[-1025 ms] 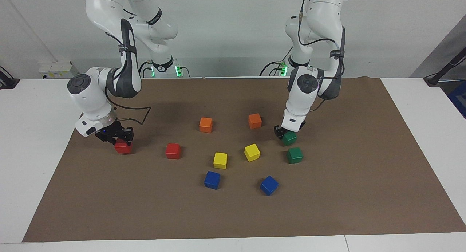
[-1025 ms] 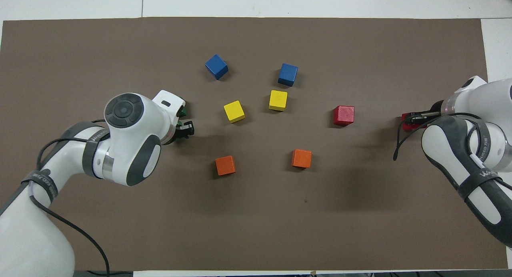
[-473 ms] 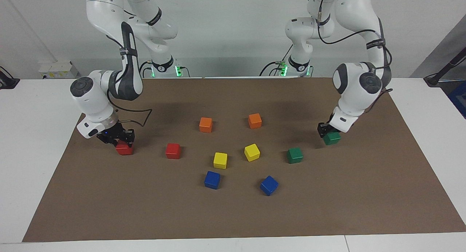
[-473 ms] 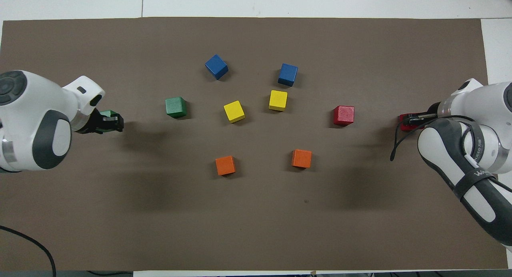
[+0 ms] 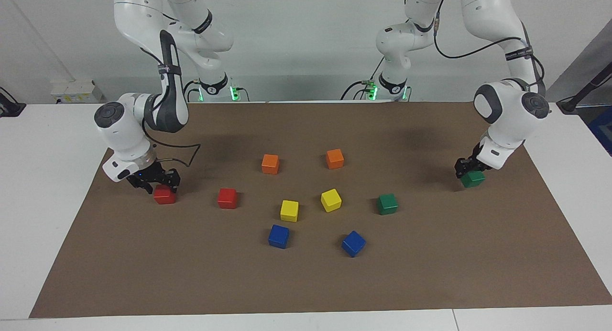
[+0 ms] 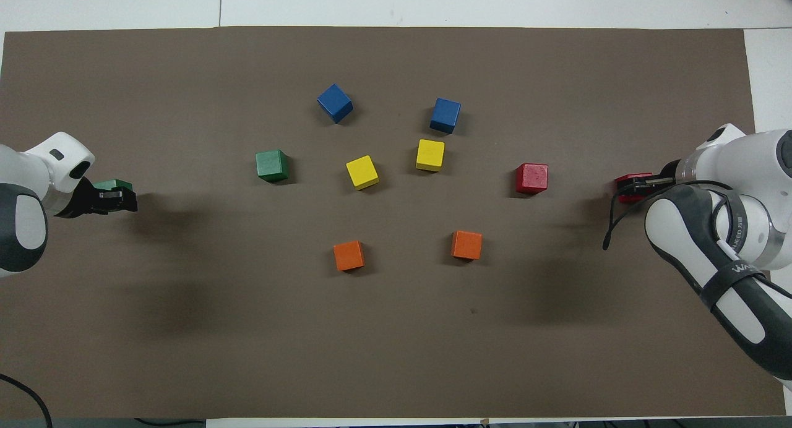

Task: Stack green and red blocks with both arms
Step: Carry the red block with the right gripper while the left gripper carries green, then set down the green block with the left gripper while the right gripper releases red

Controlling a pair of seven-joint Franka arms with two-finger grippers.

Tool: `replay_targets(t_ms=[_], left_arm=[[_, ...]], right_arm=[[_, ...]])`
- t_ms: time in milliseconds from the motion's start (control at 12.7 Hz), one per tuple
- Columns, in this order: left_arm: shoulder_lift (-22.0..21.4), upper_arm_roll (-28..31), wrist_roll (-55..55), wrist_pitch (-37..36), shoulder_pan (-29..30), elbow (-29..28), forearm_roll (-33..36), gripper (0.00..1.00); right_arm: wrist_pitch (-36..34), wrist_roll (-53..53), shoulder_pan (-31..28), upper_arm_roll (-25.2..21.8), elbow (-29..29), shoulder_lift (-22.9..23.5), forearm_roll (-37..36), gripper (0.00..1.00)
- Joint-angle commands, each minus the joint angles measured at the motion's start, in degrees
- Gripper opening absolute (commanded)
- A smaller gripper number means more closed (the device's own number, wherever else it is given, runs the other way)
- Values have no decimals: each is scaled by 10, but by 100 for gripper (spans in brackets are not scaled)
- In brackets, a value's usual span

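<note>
My left gripper (image 5: pixel 472 174) (image 6: pixel 120 199) is shut on a dark green block (image 5: pixel 473 180) (image 6: pixel 113 184) and holds it low over the brown mat at the left arm's end. The second green block (image 5: pixel 387 204) (image 6: pixel 272 166) lies on the mat beside the yellow cubes. My right gripper (image 5: pixel 162 186) (image 6: pixel 637 182) is down at the right arm's end, its fingers opening to let go of a red block (image 5: pixel 165 197) (image 6: pixel 625 196) that rests on or just above the mat. The second red block (image 5: pixel 227 198) (image 6: pixel 532 178) lies beside it, toward the middle.
Two orange cubes (image 5: pixel 270 163) (image 5: pixel 334 159) lie nearer to the robots. Two yellow cubes (image 5: pixel 289 210) (image 5: pixel 331 200) sit in the middle, and two blue cubes (image 5: pixel 278 236) (image 5: pixel 354 243) lie farther out. The brown mat (image 5: pixel 306 283) covers the white table.
My left gripper has carried its green block away from the other green block, out to the left arm's end of the mat. My right gripper and red block have barely moved.
</note>
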Motion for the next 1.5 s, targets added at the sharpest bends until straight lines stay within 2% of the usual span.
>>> replay_targets(t_ms=[0, 158, 236, 394, 473, 552, 709, 788, 1025, 1103, 1261, 1419], left_arm=[[20, -7, 11, 57, 8, -21, 1, 0], [29, -7, 40, 69, 10, -20, 1, 0], [33, -7, 55, 70, 10, -19, 1, 0], [41, -7, 94, 80, 6, -15, 1, 0], [42, -7, 109, 83, 3, -13, 2, 18], [42, -6, 123, 81, 2, -12, 2, 99], [35, -6, 153, 53, 7, -4, 3, 100], [32, -6, 166, 18, 8, 18, 3, 100], [31, -7, 167, -153, 0, 151, 2, 100], [31, -7, 151, -187, -9, 186, 1, 100], [29, -10, 51, -191, -49, 206, 1, 100], [29, -9, -79, -128, -121, 183, 1, 100]], right_arm=[[-123, -5, -3, 7, 57, -34, 7, 100], [-232, 67, 6, 20, 134, -39, 7, 100], [-265, 110, 25, 27, 166, -35, 7, 100], [-290, 190, 81, 27, 201, -27, 6, 100], [-281, 253, 108, 27, 202, -22, 3, 100], [-266, 294, 129, 28, 202, -15, 3, 100], [-238, 308, 151, 28, 202, -9, 3, 100], [-219, 309, 157, 28, 202, 3, 3, 100], [-175, 311, 159, 28, 195, 26, 3, 100], [-170, 312, 159, 28, 191, 29, 3, 100], [-158, 353, 157, 28, 188, 41, 8, 100], [-155, 373, 159, 28, 186, 48, 8, 100]])
